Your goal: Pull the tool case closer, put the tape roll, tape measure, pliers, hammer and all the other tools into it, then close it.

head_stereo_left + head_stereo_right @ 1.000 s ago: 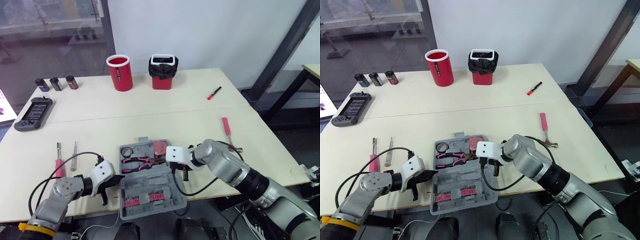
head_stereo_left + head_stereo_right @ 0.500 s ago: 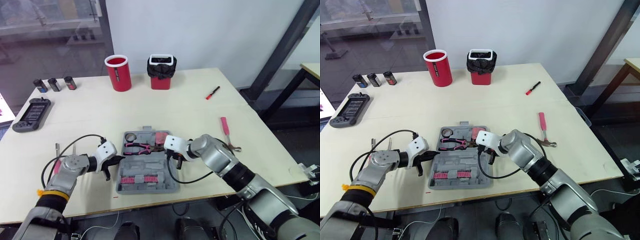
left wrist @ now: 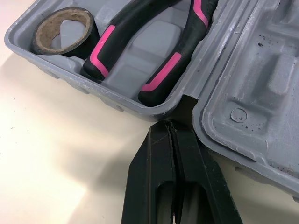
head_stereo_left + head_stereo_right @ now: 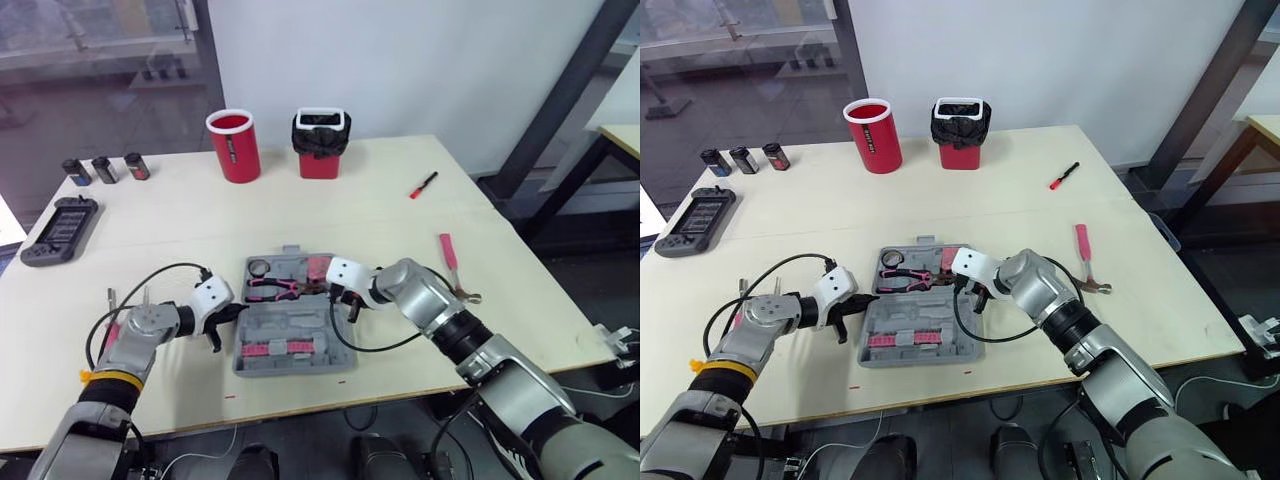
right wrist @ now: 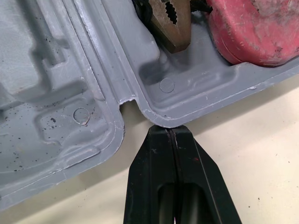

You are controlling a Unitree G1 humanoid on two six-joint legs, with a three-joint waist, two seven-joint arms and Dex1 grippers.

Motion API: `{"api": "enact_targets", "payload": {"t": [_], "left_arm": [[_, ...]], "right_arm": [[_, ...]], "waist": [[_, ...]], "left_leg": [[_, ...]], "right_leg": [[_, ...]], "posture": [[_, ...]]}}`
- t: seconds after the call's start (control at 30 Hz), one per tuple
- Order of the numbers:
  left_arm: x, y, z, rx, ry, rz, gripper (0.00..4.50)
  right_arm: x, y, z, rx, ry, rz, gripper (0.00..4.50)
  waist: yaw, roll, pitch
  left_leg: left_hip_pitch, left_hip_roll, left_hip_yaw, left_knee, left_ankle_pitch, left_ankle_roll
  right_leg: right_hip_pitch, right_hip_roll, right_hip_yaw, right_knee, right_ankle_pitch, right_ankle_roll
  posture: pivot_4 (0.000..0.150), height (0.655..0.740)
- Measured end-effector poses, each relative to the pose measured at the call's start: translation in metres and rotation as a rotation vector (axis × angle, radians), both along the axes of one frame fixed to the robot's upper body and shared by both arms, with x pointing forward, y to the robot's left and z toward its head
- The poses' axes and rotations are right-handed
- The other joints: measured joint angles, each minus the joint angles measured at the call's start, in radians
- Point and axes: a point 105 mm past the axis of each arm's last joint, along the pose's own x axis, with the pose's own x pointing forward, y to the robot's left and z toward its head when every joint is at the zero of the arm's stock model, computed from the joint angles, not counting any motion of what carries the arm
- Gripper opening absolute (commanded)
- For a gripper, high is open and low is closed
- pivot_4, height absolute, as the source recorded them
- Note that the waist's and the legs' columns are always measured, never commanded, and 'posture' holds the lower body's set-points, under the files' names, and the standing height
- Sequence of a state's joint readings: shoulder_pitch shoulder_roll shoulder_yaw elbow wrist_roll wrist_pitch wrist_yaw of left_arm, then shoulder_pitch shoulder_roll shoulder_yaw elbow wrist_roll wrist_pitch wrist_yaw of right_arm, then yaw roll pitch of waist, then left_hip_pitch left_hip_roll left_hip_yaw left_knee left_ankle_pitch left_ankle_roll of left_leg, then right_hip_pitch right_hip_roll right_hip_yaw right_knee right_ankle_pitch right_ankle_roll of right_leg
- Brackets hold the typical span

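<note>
in the left wrist view the pliers (image 3: 122,31) run off the top edge, so their nose is cut off, and the tool case (image 3: 252,70) runs past the frame on two sides. in the right wrist view the tape measure (image 5: 252,28) is clipped by the top and right edges. three small dark objects (image 4: 101,168) at the far left corner of the surface (image 4: 380,200) are too small to identify

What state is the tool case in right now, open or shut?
Open. The tool case lies spread flat with both halves facing up, and the pliers and tape roll show inside its far half.
</note>
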State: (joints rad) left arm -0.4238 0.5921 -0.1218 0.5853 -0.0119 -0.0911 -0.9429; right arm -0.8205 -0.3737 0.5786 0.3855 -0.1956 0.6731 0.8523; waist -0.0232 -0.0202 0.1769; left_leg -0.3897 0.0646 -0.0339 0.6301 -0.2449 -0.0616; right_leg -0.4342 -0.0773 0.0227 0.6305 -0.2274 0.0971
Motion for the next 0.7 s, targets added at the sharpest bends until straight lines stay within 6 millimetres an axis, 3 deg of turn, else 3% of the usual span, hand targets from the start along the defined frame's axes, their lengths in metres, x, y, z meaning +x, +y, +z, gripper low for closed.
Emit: {"api": "enact_targets", "payload": {"t": [0.7], "left_arm": [[-0.028, 0.009, -0.004, -0.014, 0.031, 0.053, 0.03]], "right_arm": [[-0.019, 0.016, -0.003, 0.014, 0.015, 0.039, 0.0]], "waist": [[-0.023, 0.0, 0.0]], "left_leg": [[0.0, 0.0, 0.0, -0.002, 0.0, 0.0]], "right_leg": [[0.0, 0.0, 0.0, 0.0, -0.002, 0.002]], "posture": [[0.15, 0.7387]]}}
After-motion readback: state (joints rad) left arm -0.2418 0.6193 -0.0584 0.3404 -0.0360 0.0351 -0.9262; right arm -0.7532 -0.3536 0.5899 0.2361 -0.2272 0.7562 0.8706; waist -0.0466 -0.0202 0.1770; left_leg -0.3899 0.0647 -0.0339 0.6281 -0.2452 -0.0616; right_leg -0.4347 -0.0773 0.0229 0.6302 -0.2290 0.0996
